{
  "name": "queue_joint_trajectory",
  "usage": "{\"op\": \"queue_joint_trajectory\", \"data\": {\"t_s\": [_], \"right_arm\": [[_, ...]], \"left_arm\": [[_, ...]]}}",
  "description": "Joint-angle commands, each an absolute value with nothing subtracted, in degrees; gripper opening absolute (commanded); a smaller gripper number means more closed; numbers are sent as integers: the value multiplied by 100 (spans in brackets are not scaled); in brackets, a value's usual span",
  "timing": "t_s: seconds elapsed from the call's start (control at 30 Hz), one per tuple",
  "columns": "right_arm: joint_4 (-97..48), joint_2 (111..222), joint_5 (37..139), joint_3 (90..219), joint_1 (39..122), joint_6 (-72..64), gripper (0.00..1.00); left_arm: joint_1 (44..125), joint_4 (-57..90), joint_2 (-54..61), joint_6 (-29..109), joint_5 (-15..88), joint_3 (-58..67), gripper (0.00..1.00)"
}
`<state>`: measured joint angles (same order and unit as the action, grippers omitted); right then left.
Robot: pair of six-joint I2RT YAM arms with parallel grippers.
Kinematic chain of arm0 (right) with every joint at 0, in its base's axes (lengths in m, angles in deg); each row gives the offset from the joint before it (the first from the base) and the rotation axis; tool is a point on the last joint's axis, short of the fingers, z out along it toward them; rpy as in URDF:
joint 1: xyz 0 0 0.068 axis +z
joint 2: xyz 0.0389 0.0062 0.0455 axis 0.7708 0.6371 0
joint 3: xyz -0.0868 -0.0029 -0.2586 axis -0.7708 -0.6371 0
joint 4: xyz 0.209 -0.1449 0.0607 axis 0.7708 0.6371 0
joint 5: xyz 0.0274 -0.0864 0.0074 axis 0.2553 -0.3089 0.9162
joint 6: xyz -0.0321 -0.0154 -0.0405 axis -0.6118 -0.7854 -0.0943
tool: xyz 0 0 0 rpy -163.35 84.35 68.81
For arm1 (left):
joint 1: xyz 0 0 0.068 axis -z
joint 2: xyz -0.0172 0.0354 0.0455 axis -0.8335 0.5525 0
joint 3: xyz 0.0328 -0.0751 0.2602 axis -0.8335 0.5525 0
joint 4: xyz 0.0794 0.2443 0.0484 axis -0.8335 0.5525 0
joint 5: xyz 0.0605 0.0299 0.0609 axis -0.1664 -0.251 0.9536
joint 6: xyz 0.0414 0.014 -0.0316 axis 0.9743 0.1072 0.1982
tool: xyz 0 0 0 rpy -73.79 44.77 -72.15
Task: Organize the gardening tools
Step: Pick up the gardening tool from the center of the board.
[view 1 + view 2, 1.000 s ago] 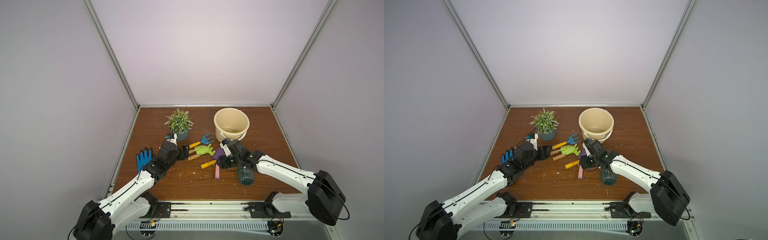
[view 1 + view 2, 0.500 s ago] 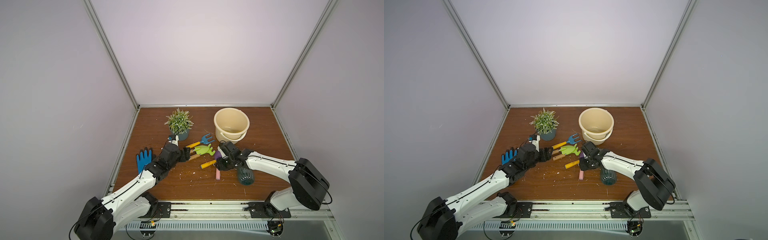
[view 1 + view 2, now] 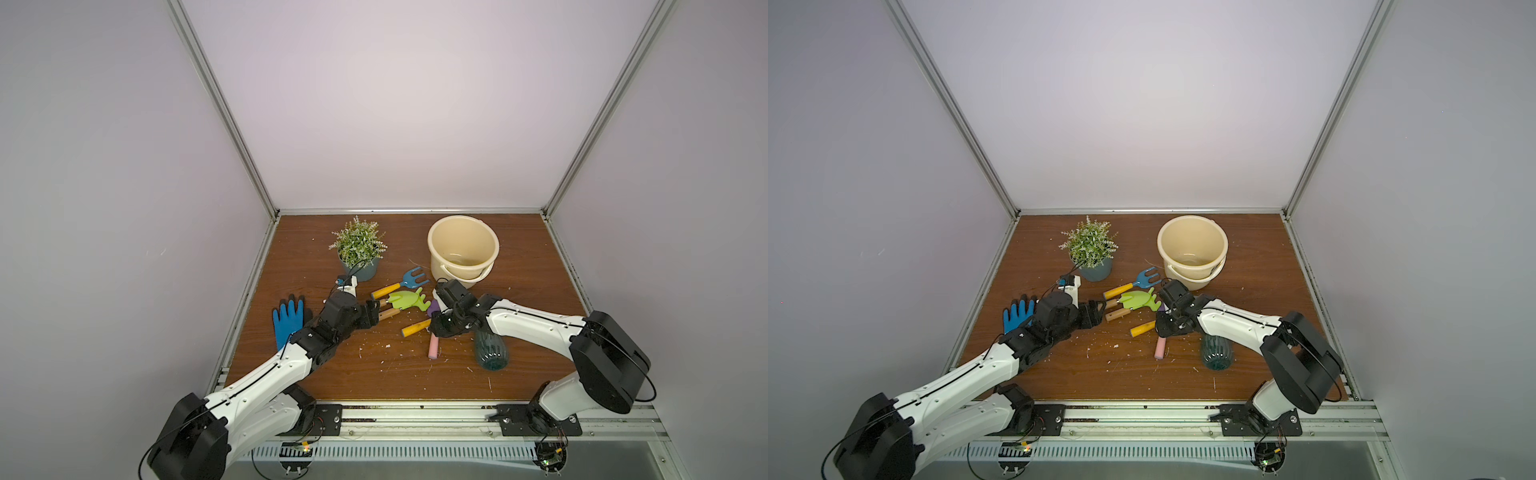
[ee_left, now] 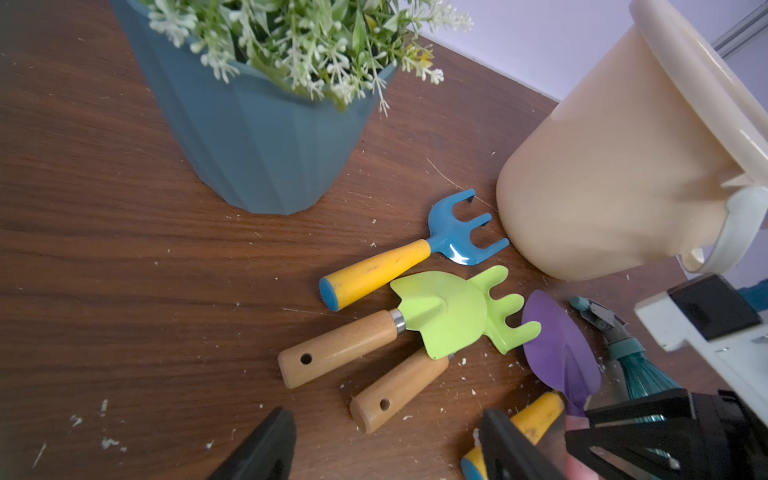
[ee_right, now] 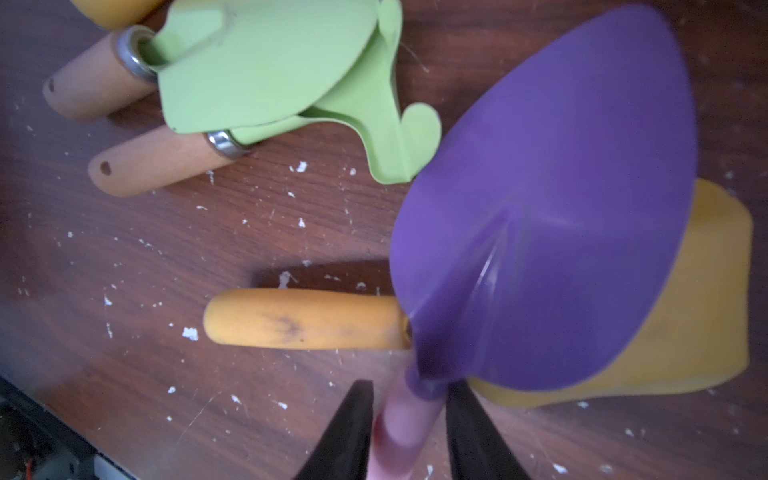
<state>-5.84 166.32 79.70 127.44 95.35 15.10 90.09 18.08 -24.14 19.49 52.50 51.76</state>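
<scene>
With the left gripper (image 4: 386, 412) gaping, you are bracketing the purple trowel (image 5: 548, 232) by its pink handle (image 5: 399, 436) in the narrowed right gripper (image 5: 409, 384), grip unclear, to lift it off the yellow trowel (image 5: 299, 318)

— What stands toward the back of the wooden table (image 3: 374, 374)?
— A potted plant (image 3: 358, 249), green sprigs with white flecks in a faceted blue-grey pot (image 4: 257, 137). Apart from it stands a cream plastic bucket (image 4: 615, 174), upright, with its handle hanging down.
— Anything nearer the front?
— A blue glove (image 3: 288, 322) lies flat by the side rail, fingers toward the back wall. White crumbs (image 3: 388, 345) speckle the wood.
</scene>
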Motion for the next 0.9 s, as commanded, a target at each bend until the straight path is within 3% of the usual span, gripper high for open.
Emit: {"op": "queue_joint_trajectory", "data": {"t_s": [0.0, 0.1, 0.17, 0.23, 0.87], "right_arm": [[-444, 16697, 7814, 12949, 9549, 1539, 34], [-480, 16727, 7800, 12949, 9546, 1550, 34], [-499, 16693, 7778, 12941, 9551, 1556, 25], [-450, 16661, 7758, 12980, 9549, 1537, 22], [62, 15169, 7995, 13552, 9547, 410, 12]], "left_arm": [[9068, 1659, -2331, 1928, 5183, 5203, 75], [9067, 1608, -2258, 1919, 5148, 5182, 74], [9065, 1608, -2217, 1930, 5139, 5154, 75], [9069, 1608, -2186, 1943, 5141, 5132, 75], [9074, 1324, -1326, 2211, 5058, 4312, 75]]}}
